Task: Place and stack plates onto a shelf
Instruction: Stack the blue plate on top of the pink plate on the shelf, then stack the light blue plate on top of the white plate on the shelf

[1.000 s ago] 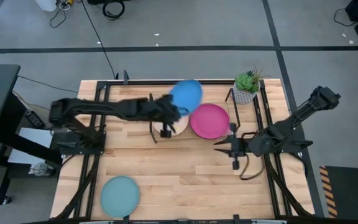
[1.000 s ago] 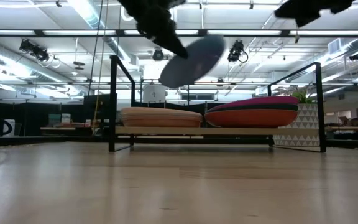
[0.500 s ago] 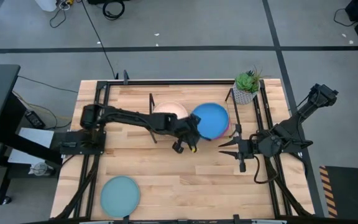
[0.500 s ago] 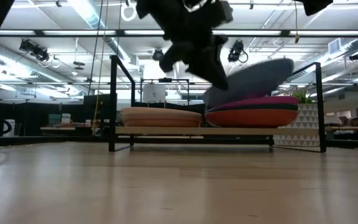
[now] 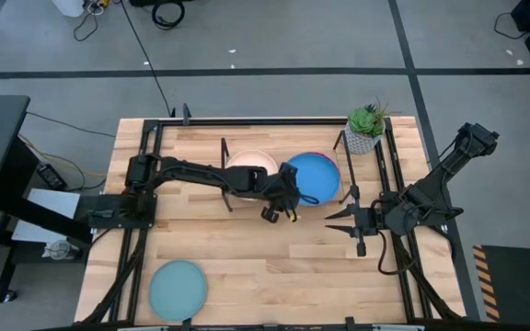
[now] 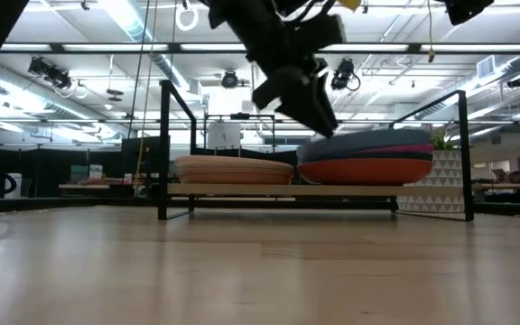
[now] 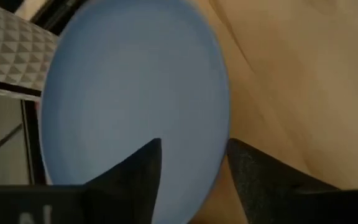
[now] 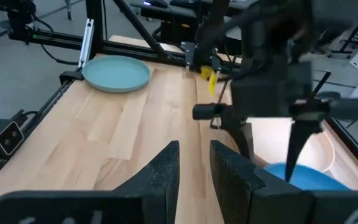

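Observation:
The bright blue plate [image 5: 316, 178] lies level on top of the right stack of plates [image 6: 368, 170] on the shelf [image 6: 278, 190]; a magenta rim [image 6: 415, 149] shows just under it. My left gripper [image 7: 194, 146] is open at the blue plate's near-left rim, one finger over the plate and one outside it. A second stack topped by a cream plate [image 5: 251, 165] sits on the shelf's left half. A light teal plate [image 5: 178, 288] lies flat on the table near the front left. My right gripper [image 5: 331, 218] waits open right of the shelf, holding nothing.
A potted plant [image 5: 366, 129] in a white patterned pot stands at the shelf's far right end. Black wire end frames [image 6: 165, 149] rise at both ends of the shelf. Black rails [image 5: 145, 230] run along the table's left and right sides. Bare wood lies in front of the shelf.
My left gripper has carried the blue plate from above the shelf's far side toward the table's right and near edges, then down. The plate, tilted before, now lies level on the magenta plate of the right stack.

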`<state>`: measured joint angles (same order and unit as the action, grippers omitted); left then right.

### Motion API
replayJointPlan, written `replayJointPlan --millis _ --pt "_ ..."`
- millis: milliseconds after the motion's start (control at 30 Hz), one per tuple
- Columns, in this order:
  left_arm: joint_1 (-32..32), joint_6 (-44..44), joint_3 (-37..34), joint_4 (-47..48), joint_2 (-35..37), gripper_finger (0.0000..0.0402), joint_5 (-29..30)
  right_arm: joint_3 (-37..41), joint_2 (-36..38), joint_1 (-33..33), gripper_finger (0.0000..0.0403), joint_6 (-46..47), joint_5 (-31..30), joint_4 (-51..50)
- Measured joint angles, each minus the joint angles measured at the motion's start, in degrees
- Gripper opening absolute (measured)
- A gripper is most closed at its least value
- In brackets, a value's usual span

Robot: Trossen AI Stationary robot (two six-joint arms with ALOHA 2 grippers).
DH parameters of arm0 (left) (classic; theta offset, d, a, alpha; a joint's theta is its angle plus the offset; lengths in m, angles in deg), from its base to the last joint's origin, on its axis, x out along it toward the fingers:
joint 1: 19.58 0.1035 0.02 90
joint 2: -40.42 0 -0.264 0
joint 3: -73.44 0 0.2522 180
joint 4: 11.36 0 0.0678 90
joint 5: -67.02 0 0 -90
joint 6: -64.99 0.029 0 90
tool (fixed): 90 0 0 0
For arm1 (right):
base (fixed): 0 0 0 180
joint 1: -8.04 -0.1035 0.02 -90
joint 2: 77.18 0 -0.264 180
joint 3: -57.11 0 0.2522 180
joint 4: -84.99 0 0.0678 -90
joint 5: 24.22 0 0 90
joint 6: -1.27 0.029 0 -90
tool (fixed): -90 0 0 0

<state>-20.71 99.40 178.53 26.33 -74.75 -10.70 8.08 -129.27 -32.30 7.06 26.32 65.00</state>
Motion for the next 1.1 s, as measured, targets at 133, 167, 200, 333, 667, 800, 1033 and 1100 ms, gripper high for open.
replayJointPlan --millis 133,167,200,333,667,800,1033,1100 --pt "0.4 -3.4 2.32 -0.79 0.09 0.0203 -2.13 0.0 -0.14 0.0 0.0095 0.51 -0.02 -0.45" --pt "0.61 -3.67 2.39 -1.01 0.11 0.0202 -2.89 0.0 -0.21 0.0 0.0095 0.5 0.0 -0.44" --pt "0.76 -3.77 2.32 -0.78 0.06 0.0201 -3.15 0.0 -0.26 0.0 0.0095 0.51 0.0 -0.53" --pt "1.02 -3.78 1.98 1.32 -0.66 0.019 -2.66 0.0 -0.52 -0.02 0.0095 0.71 0.0 -1.31" --pt "-5.64 -17.63 2.35 12.1 8.54 0.0165 -20.0 0.0 -0.79 0.0 0.0095 2.03 -0.43 -5.42" --pt "-10.09 -29.86 2.31 20.36 9.75 0.0164 -27.33 0.0 -0.79 0.0 0.0095 1.61 -1.76 -6.17" --pt "-21.57 -51.41 -2.34 30.32 9.66 0.0164 -24.56 0.0 -0.79 0.0 0.0095 -2.52 -1.85 -6.17" --pt "-24.88 -58.05 -4.4 30.16 9.62 0.0164 -23.58 0.0 -0.79 0.11 0.0095 -4.05 -1.89 -6.15"
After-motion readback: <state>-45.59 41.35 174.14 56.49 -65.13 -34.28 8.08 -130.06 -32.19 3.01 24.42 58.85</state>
